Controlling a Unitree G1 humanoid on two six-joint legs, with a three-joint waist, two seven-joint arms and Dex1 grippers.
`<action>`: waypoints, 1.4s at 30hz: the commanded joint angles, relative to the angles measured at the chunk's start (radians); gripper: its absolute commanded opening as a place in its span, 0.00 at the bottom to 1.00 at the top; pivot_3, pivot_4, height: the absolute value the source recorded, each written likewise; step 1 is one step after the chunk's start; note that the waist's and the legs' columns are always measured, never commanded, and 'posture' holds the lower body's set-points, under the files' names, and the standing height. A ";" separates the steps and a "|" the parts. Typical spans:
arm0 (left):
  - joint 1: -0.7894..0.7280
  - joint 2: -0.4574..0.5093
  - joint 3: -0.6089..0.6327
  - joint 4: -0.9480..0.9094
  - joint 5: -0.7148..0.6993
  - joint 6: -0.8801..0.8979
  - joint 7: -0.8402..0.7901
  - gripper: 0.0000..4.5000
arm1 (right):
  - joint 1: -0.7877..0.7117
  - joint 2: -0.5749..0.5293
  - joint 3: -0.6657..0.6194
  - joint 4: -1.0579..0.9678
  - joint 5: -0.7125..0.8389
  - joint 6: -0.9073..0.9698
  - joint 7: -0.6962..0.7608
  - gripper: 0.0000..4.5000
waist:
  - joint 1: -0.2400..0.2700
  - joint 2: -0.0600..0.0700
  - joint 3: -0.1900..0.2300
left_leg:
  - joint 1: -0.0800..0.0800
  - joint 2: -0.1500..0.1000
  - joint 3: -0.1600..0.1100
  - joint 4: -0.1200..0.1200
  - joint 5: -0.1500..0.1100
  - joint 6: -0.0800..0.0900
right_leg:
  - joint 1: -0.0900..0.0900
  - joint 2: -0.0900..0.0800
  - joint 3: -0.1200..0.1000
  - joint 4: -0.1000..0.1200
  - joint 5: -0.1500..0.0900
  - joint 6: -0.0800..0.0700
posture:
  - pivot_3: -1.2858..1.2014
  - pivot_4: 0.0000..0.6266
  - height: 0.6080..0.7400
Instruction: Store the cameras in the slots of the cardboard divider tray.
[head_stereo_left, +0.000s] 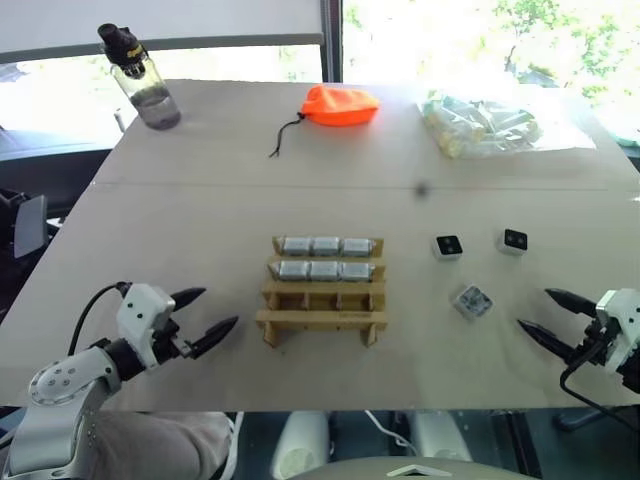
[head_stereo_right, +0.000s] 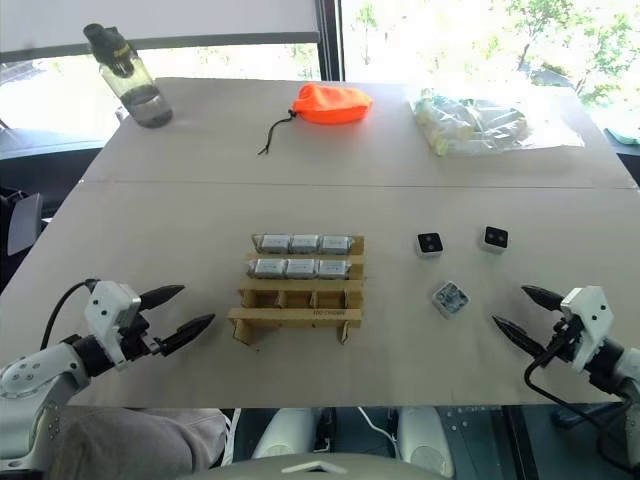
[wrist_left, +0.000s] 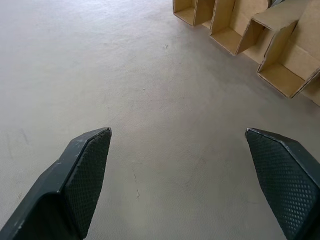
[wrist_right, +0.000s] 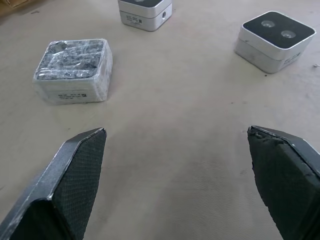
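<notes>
- The cardboard tray (head_stereo_left: 322, 300) was found near the middle of the surface (head_stereo_left: 200, 200), between the two arms.
- Six cameras (head_stereo_left: 325, 246) were seen already seated in it: three in the back row, three in the middle row (head_stereo_left: 324, 270). The front row of three slots (head_stereo_left: 322, 298) was noted as vacant.
- Three cameras remained loose on the surface to the right of the tray: two with black faces up (head_stereo_left: 448, 246) (head_stereo_left: 513, 241), and one wrapped in clear film (head_stereo_left: 472, 301) nearer the right arm.
- The task was judged about two thirds done; three placements were left.
- The left gripper (head_stereo_left: 204, 316) was held with fingers spread, nothing between them, just left of the tray.
- The right gripper (head_stereo_left: 546, 315) was likewise spread wide and empty, near the wrapped camera but apart from it.
</notes>
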 joint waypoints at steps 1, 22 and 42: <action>-0.011 0.002 0.017 -0.014 -0.016 -0.011 0.000 0.99 | 0.010 -0.014 -0.001 -0.022 0.004 0.007 -0.004 0.99 | 0.000 0.000 0.000 | 0.000 0.000 0.000 0.000 0.000 0.000 | 0.000 0.000 0.000 0.000 0.000 0.000 | 0.52 0.24 0.89; -0.204 0.147 0.065 -0.151 -0.316 0.208 -0.180 0.99 | -0.019 0.028 0.061 -0.116 -0.050 0.054 -0.171 0.99 | -0.001 -0.001 -0.001 | 0.001 0.000 0.000 0.002 0.003 -0.005 | 0.002 0.001 0.000 0.000 0.000 0.000 | 0.52 0.24 0.89; -0.466 0.241 0.021 -0.306 -0.578 0.420 -0.299 0.99 | -0.351 0.233 0.075 -0.033 -0.084 0.274 -0.643 0.99 | -0.018 0.000 0.000 | 0.001 0.000 -0.002 0.001 0.005 -0.009 | 0.002 0.004 0.001 0.002 0.000 0.000 | 0.52 0.24 0.89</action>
